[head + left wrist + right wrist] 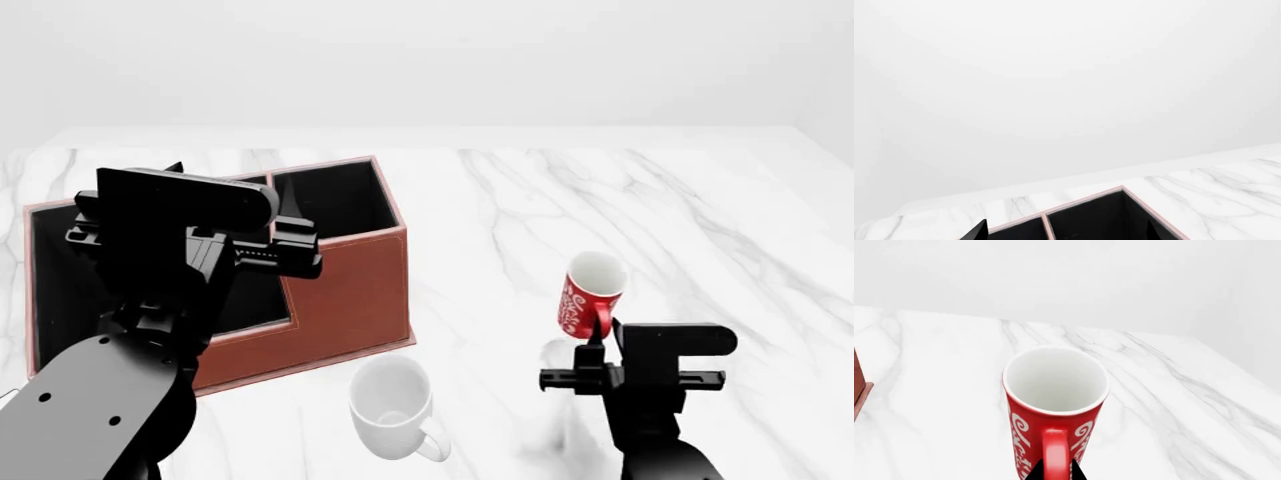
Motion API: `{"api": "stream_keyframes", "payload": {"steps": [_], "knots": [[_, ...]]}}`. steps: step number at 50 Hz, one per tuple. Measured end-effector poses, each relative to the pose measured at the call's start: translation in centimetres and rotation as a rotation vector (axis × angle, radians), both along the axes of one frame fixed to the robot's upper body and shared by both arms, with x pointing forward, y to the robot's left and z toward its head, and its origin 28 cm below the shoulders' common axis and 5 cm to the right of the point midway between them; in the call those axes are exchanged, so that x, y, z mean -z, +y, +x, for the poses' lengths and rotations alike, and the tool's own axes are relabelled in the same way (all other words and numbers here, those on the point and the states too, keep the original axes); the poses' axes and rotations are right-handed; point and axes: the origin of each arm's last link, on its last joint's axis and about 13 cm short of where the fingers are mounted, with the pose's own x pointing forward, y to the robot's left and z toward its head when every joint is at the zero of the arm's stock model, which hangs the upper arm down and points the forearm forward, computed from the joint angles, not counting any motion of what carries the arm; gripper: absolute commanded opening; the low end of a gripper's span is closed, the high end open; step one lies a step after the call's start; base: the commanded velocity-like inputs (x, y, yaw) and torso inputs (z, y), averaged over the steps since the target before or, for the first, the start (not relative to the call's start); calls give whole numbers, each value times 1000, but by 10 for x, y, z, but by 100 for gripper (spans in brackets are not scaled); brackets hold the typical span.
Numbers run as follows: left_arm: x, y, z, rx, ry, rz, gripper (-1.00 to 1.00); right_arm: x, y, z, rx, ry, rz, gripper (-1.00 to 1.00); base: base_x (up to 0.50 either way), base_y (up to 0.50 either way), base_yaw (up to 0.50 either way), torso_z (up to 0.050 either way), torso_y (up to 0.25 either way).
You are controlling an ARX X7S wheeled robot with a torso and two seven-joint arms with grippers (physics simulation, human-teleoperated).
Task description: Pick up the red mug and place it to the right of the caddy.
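The red mug (591, 295), with white print and a white inside, is to the right of the caddy (350, 290) and leans away from me. My right gripper (602, 345) is shut on its red handle (1053, 452), with a dark fingertip on each side. The right wrist view looks down into the mug (1055, 385). The caddy is a reddish-brown box with black-lined compartments at the left. My left gripper (1067, 235) is open and empty, hovering over the caddy's black compartments (1094, 220). In the head view the left arm (187, 235) covers part of the caddy.
A larger plain white mug (390, 405) stands in front of the caddy's near right corner, left of my right arm. The white marble table (694, 210) stretches right and back to a pale wall. The caddy's corner (859, 390) shows in the right wrist view.
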Motion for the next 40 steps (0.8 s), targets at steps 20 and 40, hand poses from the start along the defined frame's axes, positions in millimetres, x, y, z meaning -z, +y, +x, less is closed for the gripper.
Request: {"api": "stream_keyframes", "payload": {"steps": [20, 40], "knots": [[0, 0, 2, 1, 3, 3, 100, -44, 29, 56, -207, -61, -24, -100, 0, 0, 0, 0, 1], [1, 1, 4, 3, 8, 2, 100, -35, 66, 109, -326, 52, -42, -100, 0, 0, 0, 0, 0]]}}
